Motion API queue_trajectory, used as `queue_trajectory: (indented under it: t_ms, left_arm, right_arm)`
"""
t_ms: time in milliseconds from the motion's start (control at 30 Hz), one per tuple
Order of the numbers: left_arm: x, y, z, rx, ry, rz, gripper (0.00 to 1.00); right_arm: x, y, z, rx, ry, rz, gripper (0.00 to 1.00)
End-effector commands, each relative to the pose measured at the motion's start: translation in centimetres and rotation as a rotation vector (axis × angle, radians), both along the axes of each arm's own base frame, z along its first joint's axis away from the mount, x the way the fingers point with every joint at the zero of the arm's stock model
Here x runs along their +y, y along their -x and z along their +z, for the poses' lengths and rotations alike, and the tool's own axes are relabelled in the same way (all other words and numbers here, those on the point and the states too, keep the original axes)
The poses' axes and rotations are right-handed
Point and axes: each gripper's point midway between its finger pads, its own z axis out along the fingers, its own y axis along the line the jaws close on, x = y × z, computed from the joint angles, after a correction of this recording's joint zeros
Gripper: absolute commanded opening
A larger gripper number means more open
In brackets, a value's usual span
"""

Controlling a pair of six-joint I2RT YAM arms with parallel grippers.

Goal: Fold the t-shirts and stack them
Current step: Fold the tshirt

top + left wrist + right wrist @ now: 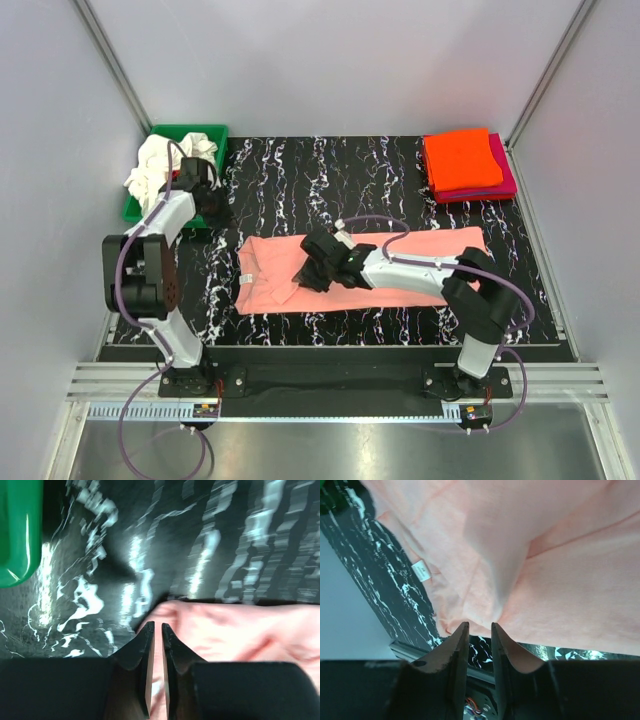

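A salmon-pink t-shirt (265,282) lies spread across the middle of the black marbled table (300,160), partly folded at its left end. My right gripper (300,272) hovers over that left part. In the right wrist view its jaws (477,625) stand open just past the shirt's near hem (560,580), with nothing between them. My left gripper (218,212) is beside the shirt's far left corner. In the left wrist view its jaws (156,626) are parted by a narrow gap above that corner (240,630) and hold nothing.
A green bin (190,132) at the back left holds a crumpled white t-shirt (160,165), and its edge (17,530) shows in the left wrist view. At the back right an orange t-shirt (462,160) lies folded on a magenta one (505,182). A white label (421,570) marks the pink shirt's left edge.
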Motion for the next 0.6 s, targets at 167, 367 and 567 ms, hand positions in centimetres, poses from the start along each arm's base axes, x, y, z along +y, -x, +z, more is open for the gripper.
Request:
queue_trajectory:
  t_ms: [167, 367, 567]
  left_arm:
    - [-7.6, -0.6, 3.8, -0.112, 0.208, -0.164, 0.15]
    - [-7.5, -0.8, -1.2, 0.009, 0.177, -0.116, 0.12]
    - [-5.4, -1.4, -4.9, 0.072, 0.060, -0.058, 0.09]
  right_arm:
    - [-11.3, -8.8, 3.9, -0.223, 0.210, -0.017, 0.26]
    - [-19.0, -12.2, 1.3, -0.220, 0.372, -0.047, 0.22]
    - [-24.5, -12.7, -3.3, -0.090, 0.447, -0.144, 0.20]
